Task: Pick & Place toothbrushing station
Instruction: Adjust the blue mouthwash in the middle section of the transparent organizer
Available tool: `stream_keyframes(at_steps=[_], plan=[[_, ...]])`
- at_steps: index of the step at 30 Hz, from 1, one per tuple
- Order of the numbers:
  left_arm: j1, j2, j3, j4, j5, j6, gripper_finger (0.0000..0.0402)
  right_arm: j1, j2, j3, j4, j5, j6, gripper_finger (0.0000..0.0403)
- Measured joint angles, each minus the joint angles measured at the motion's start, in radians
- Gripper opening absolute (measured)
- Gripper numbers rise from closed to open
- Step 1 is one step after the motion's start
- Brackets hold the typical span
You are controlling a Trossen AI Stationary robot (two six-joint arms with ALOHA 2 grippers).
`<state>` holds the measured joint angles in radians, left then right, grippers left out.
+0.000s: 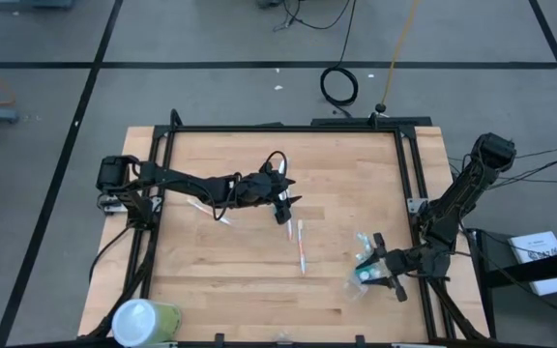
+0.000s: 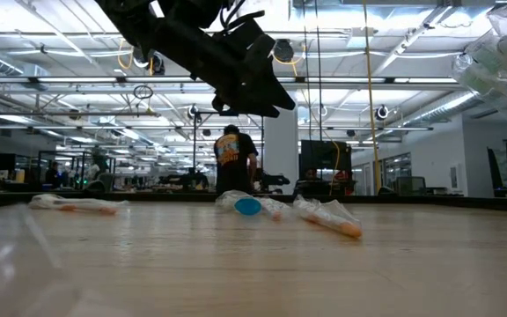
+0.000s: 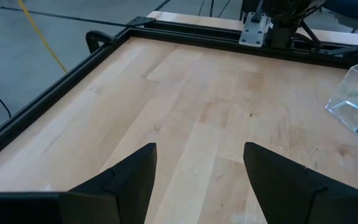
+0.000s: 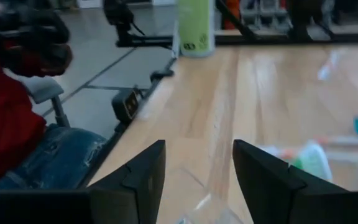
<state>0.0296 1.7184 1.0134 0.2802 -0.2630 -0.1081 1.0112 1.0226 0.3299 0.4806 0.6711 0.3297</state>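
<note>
1. Currently the left gripper [image 1: 285,207] is hanging above the table [image 1: 240,155] near the centre, arm reaching in from the left edge; fingers [image 3: 132,180] are standing apart w/ bare wood showing between them, nothing held.
2. Right gripper [image 1: 383,266] is hovering by the right edge of the table, toward the front; fingers [image 4: 263,171] are spread apart in the right wrist view, not clamping anything that I can tell.
3. Clear plastic holder [image 1: 361,280] is lying just beside the right gripper, touching or nearly touching its tips; can't tell which. Same holder is showing as a clear box [image 3: 356,96] in the left wrist view.
4. Small teal tubes [image 1: 364,242] are resting in that holder, at the right gripper's side.
5. One toothbrush [image 1: 301,244] is lying flat on the wood between the two grippers, orange at one end; it's apart from both.
6. Another wrapped toothbrush [image 1: 201,208] is lying under the left arm, left of centre.
7. Large yellow-green container w/ white top [image 1: 143,321] is standing at the table's front-left corner, well apart from everything.
8. A person [image 2: 232,158] is standing in the room bkgd in the low view.
</note>
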Motion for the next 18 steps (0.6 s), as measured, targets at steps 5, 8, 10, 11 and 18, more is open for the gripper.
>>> stream_keyframes(at_steps=[5, 8, 10, 11, 18], plan=[[0.0, 0.0, 0.0, 0.0, 0.0, 0.0, 0.0251, 0.016, -0.058, 0.065, -0.133, -0.022, -0.057, 0.0158], [0.0, 0.0, 0.0, 0.0, 0.0, 0.0, 0.0251, 0.018, -0.076, 0.177, -0.405, -0.048, 0.033, 0.0132], [0.0, 0.0, 0.0, 0.0, 0.0, 0.0, 0.0251, 0.018, -0.072, 0.272, -0.608, -0.079, 0.146, 0.0108], [0.0, 0.0, 0.0, 0.0, 0.0, 0.0, 0.0251, 0.018, -0.063, 0.32, -0.707, -0.103, 0.208, 0.0093], [0.0, 0.0, 0.0, 0.0, 0.0, -0.001, 0.0251, 0.011, 0.046, 0.505, -1.165, -0.341, 0.651, 0.0007]])
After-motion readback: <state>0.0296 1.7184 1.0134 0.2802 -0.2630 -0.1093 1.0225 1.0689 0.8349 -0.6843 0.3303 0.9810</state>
